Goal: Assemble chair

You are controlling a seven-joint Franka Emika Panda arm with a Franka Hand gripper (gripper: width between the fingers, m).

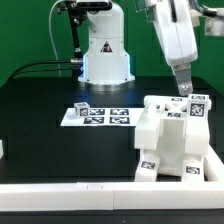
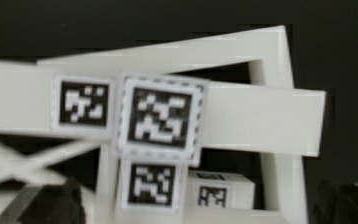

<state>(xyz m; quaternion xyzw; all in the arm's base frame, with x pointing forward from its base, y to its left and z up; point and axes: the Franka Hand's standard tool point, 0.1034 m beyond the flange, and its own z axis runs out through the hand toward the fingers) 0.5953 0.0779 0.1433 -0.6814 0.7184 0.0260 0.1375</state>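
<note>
From the exterior view: my arm comes down from the top, over the view's right half, and my gripper hangs just above the chair. My fingers stand apart, wide, and I see nothing between them. The chair is a white blocky build with square tags on its faces, sitting on the black table near the view's right, close to the white rail along the near edge. Well to its left lies the marker board, flat, with one small tagged block at its left end. My base stands behind that board.

Now the wrist view: blurred, but the chair fills it, white bars crossing, a big tag dead centre, another tag beside it, more below. My fingertips don't show clearly here.
</note>
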